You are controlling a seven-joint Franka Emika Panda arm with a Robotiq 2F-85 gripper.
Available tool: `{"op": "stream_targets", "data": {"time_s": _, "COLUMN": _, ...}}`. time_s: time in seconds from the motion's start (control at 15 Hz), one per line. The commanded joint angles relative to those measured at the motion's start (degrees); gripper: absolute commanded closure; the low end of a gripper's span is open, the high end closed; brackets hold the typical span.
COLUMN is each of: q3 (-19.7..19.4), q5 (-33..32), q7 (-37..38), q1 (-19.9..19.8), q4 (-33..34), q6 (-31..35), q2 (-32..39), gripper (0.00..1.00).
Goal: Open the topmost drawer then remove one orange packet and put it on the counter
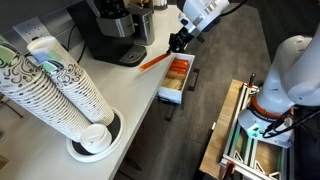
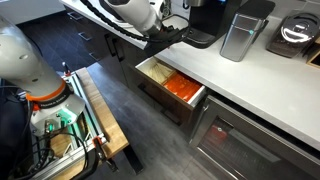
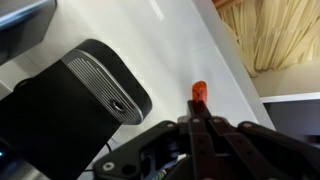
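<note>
Orange packet (image 1: 153, 62) check, two spotters on the line to you.

S1: Drawer part's done imo. The topmost drawer (image 1: 170, 96) is pulled out wide, w/ the other orange sticks (image 2: 180, 88) lying inside.

S2: Agreed. And you've got one out. Your pincer (image 1: 173, 47) is clenched on one end of the orange packet. The free end sticks out over the tabletop (image 1: 130, 85), near the coffee machine (image 1: 110, 30) base.

S1: Wrist view backs that: packet tip (image 3: 199, 92) pokes past the closed fingertips, w/ white tabletop behind it.

S2: So approx 2 of 3 steps look done. Left for you: set it down & let go.

S1: Can't tell if the far end is touching the tabletop or hovering just above it. Angle's no good in either exterior view.

S2: Either way it's not placed till you release. Packet's clear of the drawer and over the surface, so prob. little travel needed, maybe just a bit lower.

S1: Watch the edge tho. The held end sits near the tabletop's rim, right above the drawer. Drop it there and it could roll back in.
</note>
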Motion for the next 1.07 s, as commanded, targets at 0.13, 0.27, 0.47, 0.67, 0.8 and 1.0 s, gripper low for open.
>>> {"op": "stream_targets", "data": {"time_s": 0.13, "q3": -0.15, "q5": 4.82, "q7": -4.41, "q1": 2.22, "q4": 4.95, "q6": -2.68, "q2": 7.66, "gripper": 1.00}}
{"op": "stream_targets", "data": {"time_s": 0.27, "q3": 0.11, "q5": 3.30, "q7": -2.11, "q1": 2.69, "q4": 6.36, "q6": -3.19, "q2": 8.70, "gripper": 1.00}}
{"op": "stream_targets", "data": {"time_s": 0.47, "q3": 0.31, "q5": 4.43, "q7": -2.87, "q1": 2.99, "q4": 8.04, "q6": -4.00, "q2": 11.59, "gripper": 0.93}}
{"op": "stream_targets", "data": {"time_s": 0.67, "q3": 0.26, "q5": 6.61, "q7": -2.86, "q1": 2.60, "q4": 8.87, "q6": -4.80, "q2": 13.54, "gripper": 0.60}}
{"op": "stream_targets", "data": {"time_s": 0.8, "q3": -0.21, "q5": 8.02, "q7": -1.71, "q1": 1.97, "q4": 8.25, "q6": -5.68, "q2": 13.00, "gripper": 0.44}}
{"op": "stream_targets", "data": {"time_s": 1.0, "q3": -1.37, "q5": 6.80, "q7": 3.33, "q1": 0.99, "q4": 5.27, "q6": -4.59, "q2": 8.54, "gripper": 0.22}}
